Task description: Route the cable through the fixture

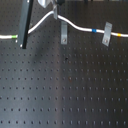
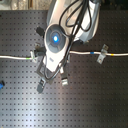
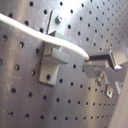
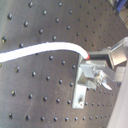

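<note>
Black perforated board (image 1: pixel 65 95) carries clips; my gripper (image 3: pixel 100 62) pinches the cable (image 1: pixel 80 26) near its back edge, my arm hiding the grasp in the top exterior view.

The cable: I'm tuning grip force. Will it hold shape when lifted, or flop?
Probably floppy: the cable humps under the gripper and sags between the clips in the first exterior view. Likely light, being thin. Its smooth white jacket might slip.

cable (image 1: pixel 80 26) ends cut off both sides, tool (image 1: pixel 54 12) top cropped
</note>
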You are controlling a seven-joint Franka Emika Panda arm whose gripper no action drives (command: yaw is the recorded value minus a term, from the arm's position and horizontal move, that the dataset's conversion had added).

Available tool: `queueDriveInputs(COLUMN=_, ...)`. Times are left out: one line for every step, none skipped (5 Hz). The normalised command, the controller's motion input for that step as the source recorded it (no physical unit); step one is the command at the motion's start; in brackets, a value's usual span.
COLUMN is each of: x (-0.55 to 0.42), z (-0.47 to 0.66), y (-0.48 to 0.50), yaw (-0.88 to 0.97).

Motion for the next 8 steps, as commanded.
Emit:
queueDriveInputs(x=0.032, z=0.3, y=0.049, yaw=0.08)
queueDriveInputs(x=0.018, z=0.28, y=0.024, yaw=0.1)
queueDriveInputs(x=0.048, z=0.25, y=0.064, yaw=0.13)
queueDriveInputs(x=0.04, z=0.26, y=0.053, yaw=0.13)
queueDriveInputs(x=0.01, z=0.18, y=0.027, yaw=0.1)
queueDriveInputs(x=0.002, z=0.24, y=0.002, yaw=0.1)
queueDriveInputs(x=0.01, z=0.0, y=0.011, yaw=0.0)
queueDriveInputs(x=0.016, z=0.0, y=-0.011, yaw=0.04)
